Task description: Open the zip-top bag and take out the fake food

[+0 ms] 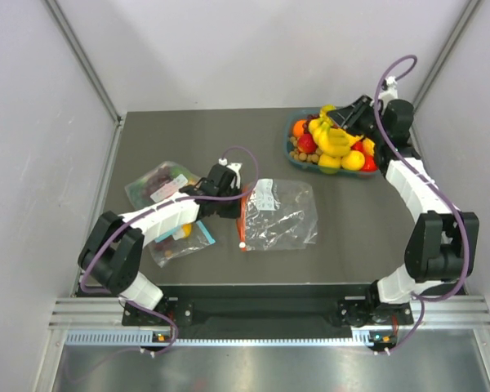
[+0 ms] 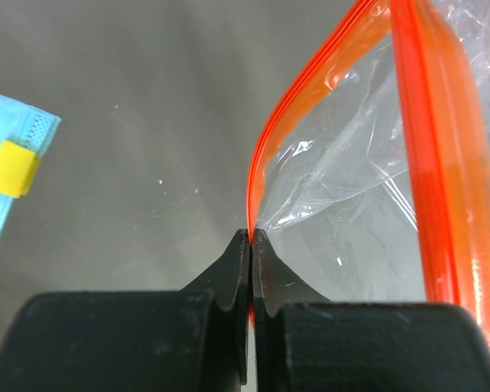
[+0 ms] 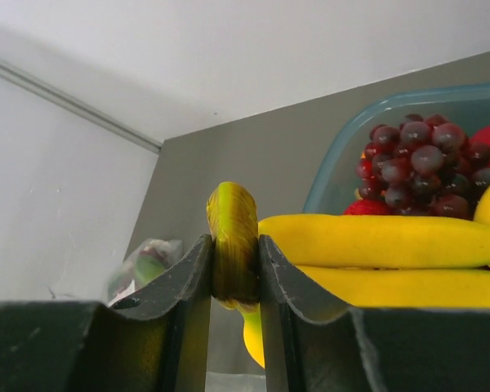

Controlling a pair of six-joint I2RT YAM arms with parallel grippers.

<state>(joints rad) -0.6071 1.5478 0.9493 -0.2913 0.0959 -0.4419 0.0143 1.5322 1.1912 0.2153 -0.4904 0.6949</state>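
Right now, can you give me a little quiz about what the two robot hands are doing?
1. True or false: the left gripper is pinched shut on the edge of the zip-top bag.
2. What is the right gripper holding? A) a spoon B) the banana bunch C) a blue cup
3. What colour is the bag's zip strip?

Key: 1 true. 2 B. 3 red-orange.
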